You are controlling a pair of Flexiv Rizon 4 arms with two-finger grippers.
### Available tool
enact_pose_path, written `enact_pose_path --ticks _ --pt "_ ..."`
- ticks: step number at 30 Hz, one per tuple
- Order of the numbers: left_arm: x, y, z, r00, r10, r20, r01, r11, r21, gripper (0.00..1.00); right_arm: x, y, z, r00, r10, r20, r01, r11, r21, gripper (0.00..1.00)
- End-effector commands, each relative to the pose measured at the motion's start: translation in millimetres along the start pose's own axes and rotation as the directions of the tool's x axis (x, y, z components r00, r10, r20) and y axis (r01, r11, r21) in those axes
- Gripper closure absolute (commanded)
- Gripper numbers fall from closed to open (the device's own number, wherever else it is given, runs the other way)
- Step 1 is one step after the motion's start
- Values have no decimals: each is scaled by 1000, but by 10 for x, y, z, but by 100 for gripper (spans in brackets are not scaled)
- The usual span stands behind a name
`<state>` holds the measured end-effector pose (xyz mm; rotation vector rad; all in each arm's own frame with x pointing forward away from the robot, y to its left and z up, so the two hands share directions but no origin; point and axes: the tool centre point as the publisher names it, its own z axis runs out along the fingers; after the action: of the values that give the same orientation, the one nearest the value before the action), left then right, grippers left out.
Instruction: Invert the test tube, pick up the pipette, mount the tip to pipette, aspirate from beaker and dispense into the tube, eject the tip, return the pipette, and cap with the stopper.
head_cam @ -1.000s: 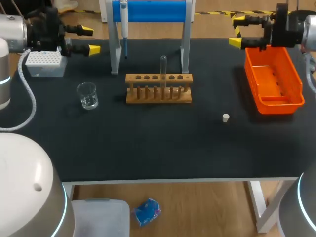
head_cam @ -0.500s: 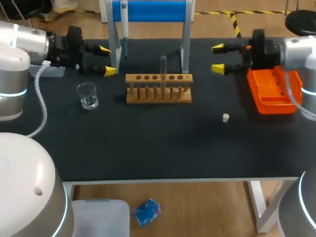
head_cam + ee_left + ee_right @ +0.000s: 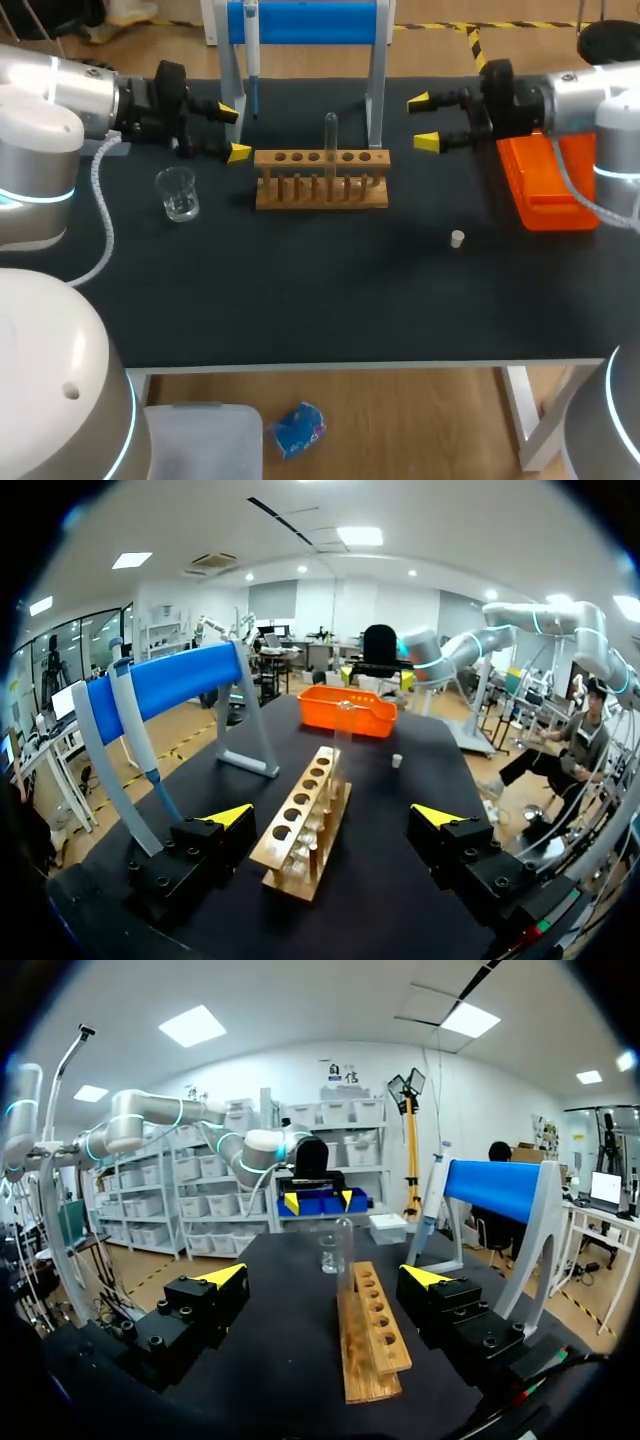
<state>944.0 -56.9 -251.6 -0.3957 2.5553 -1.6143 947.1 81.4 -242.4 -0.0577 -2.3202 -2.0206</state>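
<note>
Test tube [image 3: 330, 135]: standing in a middle hole of the wooden rack [image 3: 321, 180], mid-table [image 3: 300, 290]. Which end is up: the closed one. Untouched.

Left claw [image 3: 233, 131]: released, empty, level with the rack's left end, just beside it. Right claw [image 3: 422, 121]: released, empty, off the rack's right end, a little further away. Both point inward along the rack.

Pipette [image 3: 252, 60] hangs on the blue stand [image 3: 305, 22] behind the rack. Beaker [image 3: 178, 193] front-left, stopper [image 3: 457, 238] front-right, orange bin [image 3: 545, 185] under the right arm.

Risks, as I judge them:
- Both claws closing on one tube could meet head-on.
- A low finger could catch the rack's end and shove it, tube with it.
- The stand's right leg is close behind the tube, so a wide approach may strike it.
- Smooth glass may slip while turned over.
</note>
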Motion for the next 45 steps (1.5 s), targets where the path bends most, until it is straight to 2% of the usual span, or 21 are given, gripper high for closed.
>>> enact_pose_path --ticks 1,3,8,13,16,26,37,45 --pt "-12 3 42 1000 -1 2 1 1000 -16 0 -21 -7 -12 1000 1 -11 -1 1000 0 0" --pt "-7 -21 144 1000 3 4 -3 1000 -14 0 -63 -57 113 1000 -5 -6 4 1000 -13 0" --pt "9 -60 338 1000 -2 2 2 1000 3 0 -139 -167 386 998 -45 -52 44 999 -23 0" --pt "38 -45 453 1000 0 13 1 1000 -26 0 -214 -188 576 990 -102 -102 102 995 -10 0" --pt "66 -31 502 1000 -6 7 6 1000 -28 0 -270 -216 682 988 -100 -114 99 995 -22 0" --pt "74 -25 513 1000 -10 3 10 1000 -30 0 -436 -337 1093 982 -106 -158 96 993 -66 0" --pt "74 -25 513 1000 -10 3 10 1000 -30 0 -473 -257 1335 974 -126 -191 111 990 -88 0" --pt "74 -25 513 1000 -10 3 10 1000 -30 0 -390 -243 1413 972 -113 -204 94 990 -101 39"
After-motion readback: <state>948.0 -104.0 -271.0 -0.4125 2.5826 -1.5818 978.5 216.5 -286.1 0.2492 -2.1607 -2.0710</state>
